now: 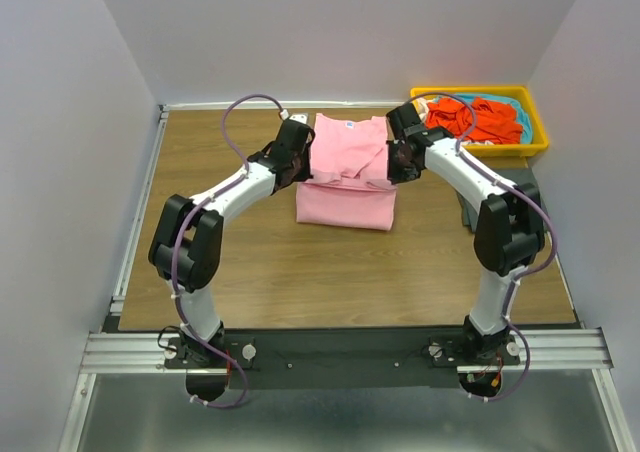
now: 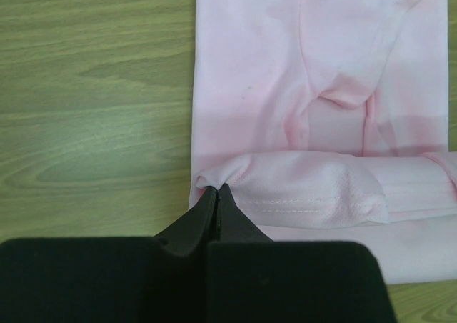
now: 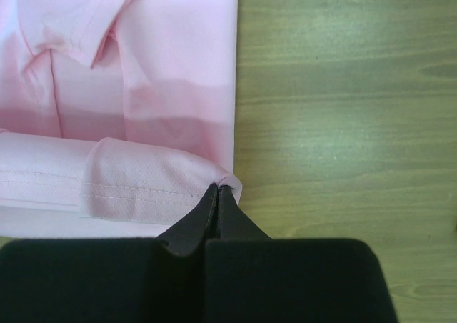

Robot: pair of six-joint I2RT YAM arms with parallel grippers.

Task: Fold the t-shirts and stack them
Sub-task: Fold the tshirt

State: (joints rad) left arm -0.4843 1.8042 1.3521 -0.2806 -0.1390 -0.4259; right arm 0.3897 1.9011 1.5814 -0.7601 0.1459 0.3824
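While the pink t-shirt (image 1: pixel 345 200) lies half-folded at the middle of the table (image 1: pixel 250 262), its lifted edge is clamped at either corner by the left gripper (image 2: pixel 216 189) and right gripper (image 3: pixel 218 189). Should one shallow pinch be lost, the fold would be skewed.

My left arm (image 1: pixel 215 207) rises at the near side, bends sharply at the elbow and reaches forward and inward. My right arm (image 1: pixel 480 187) mirrors it, so my two wrists face each other, about level, with a gap between them. My left gripper (image 2: pixel 216 189) has its jaws pressed together, the black tips meeting in a point, with a bunched fold at the left edge of the pink t-shirt (image 2: pixel 321 87) nipped between them. My right gripper (image 3: pixel 218 188) is clamped the same way on the shirt's right edge, tips tight together, cloth puckered at the pinch.
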